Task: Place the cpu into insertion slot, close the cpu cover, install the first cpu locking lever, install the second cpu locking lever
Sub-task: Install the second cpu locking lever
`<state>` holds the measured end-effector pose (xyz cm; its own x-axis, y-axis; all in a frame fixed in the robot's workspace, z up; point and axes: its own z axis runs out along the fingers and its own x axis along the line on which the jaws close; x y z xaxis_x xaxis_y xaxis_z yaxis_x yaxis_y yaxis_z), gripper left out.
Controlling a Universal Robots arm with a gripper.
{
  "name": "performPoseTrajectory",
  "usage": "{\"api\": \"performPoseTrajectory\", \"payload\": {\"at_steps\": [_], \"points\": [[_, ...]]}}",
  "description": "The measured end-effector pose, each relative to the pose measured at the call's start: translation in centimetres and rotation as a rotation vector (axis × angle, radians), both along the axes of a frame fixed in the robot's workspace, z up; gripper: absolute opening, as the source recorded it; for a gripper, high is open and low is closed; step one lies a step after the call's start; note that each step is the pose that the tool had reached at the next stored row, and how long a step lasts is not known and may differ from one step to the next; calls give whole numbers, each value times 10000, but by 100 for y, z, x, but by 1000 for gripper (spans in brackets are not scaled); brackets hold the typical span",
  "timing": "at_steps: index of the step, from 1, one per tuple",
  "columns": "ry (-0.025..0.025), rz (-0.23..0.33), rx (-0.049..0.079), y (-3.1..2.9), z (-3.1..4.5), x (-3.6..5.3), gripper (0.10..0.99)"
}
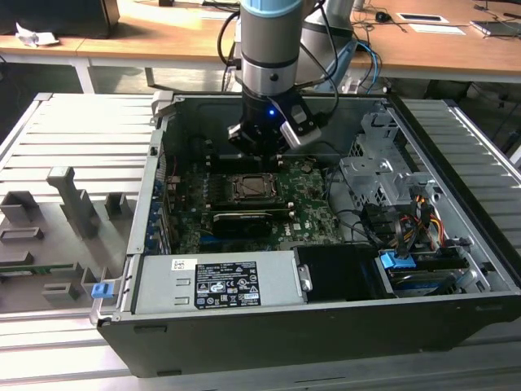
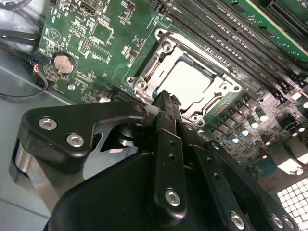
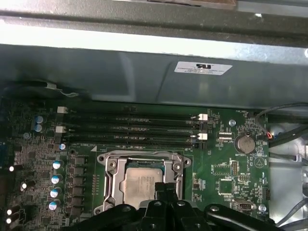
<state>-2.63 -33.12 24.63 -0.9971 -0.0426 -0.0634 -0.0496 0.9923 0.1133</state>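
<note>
Silver-grey, the cpu (image 2: 189, 82) is seated in the insertion slot (image 2: 219, 91), framed by the cpu cover (image 2: 159, 67) in both wrist views. Memory slots (image 3: 130, 127) are ranged close along one edge. At upper centre of the exterior view, the gripper (image 1: 259, 145) is hung vertically above the socket, fingers (image 2: 166, 108) pressed together, nothing grasped.

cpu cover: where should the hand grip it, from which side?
The cpu cover lies flat, a thin frame around the cpu, so no face to pinch. Probably take one side bar's outer edge, coming from above at a shallow angle. Which edge is hinged, I cannot tell.
</note>
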Motion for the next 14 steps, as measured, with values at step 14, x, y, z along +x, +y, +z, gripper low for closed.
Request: {"api": "performPoseTrajectory", "payload": {"at_steps": [14], "points": [[309,0,20,-269,-23,1,106]]}}
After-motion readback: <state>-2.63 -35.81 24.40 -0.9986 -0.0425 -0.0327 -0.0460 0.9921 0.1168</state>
